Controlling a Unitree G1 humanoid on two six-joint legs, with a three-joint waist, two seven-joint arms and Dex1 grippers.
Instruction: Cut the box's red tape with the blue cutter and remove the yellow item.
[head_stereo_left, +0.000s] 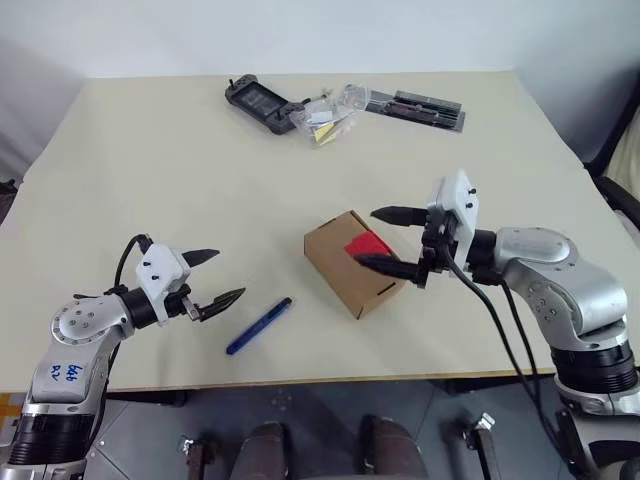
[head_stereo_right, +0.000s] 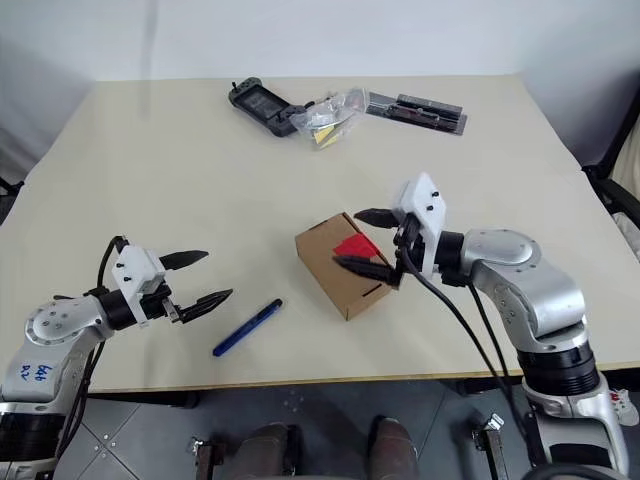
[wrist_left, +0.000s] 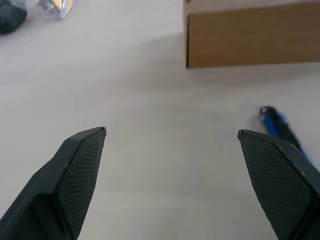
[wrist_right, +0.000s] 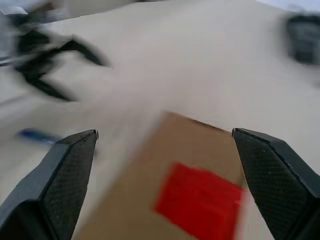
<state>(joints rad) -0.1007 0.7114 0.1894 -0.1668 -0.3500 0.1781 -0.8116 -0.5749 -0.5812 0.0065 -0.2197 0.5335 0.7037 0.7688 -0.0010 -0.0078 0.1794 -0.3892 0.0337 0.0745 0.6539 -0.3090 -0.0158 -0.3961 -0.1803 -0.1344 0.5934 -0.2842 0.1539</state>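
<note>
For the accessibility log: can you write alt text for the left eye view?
A brown box with red tape sits mid-table, the open right gripper reaching over it. A blue cutter lies loose beside the open, empty left gripper; a black device rests at the far edge.

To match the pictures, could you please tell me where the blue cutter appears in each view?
Left eye view: blue cutter, on the table near its front edge.
Right eye view, same spot.
Left wrist view, beside one finger.
Right wrist view: blurred blue streak.
Shared landmark: the box.
</note>
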